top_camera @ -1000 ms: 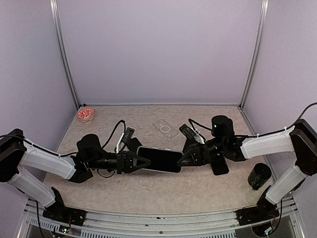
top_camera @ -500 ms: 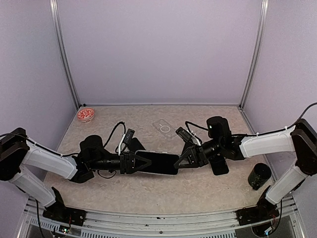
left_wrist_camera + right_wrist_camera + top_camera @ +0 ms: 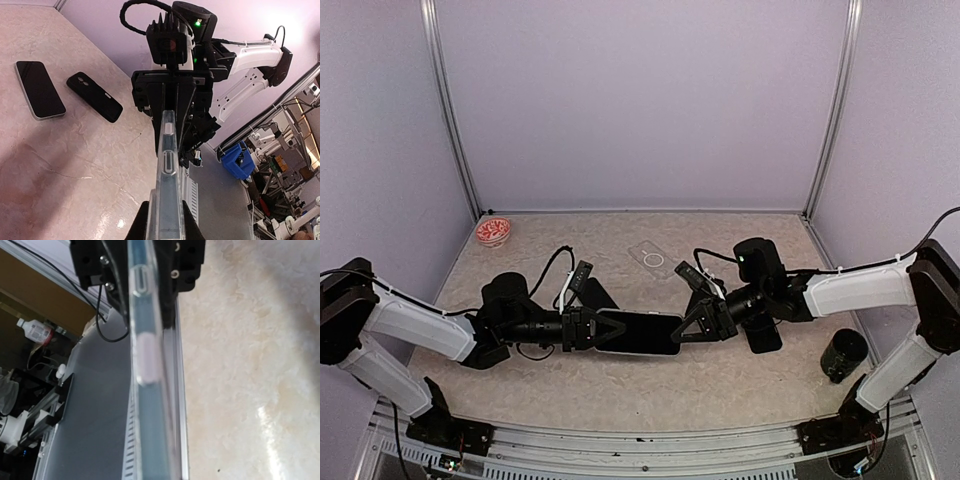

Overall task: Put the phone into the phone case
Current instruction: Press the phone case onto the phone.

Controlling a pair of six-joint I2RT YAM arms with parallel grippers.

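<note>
A dark phone [image 3: 640, 333] with a clear phone case round its edge hangs level above the table, held at both ends. My left gripper [image 3: 592, 330] is shut on its left end and my right gripper [image 3: 690, 327] is shut on its right end. In the left wrist view the clear phone case [image 3: 167, 185] shows edge-on, with a phone [image 3: 176, 197] inside it. It runs from my left gripper [image 3: 167, 231] up to the right gripper. The right wrist view shows the same blurred edge of the phone [image 3: 150, 415]; my right fingers are hidden there.
Another clear case [image 3: 655, 260] lies on the table behind. A black case [image 3: 95, 96] and a second phone [image 3: 40, 90] lie on the table. A red bowl [image 3: 493, 231] sits at the back left and a black cylinder [image 3: 843, 354] at the right.
My left gripper opened for a moment and shut again on the phone's left end. The phone went from slightly tilted to level and a little lower. The right arm shifted slightly left.
</note>
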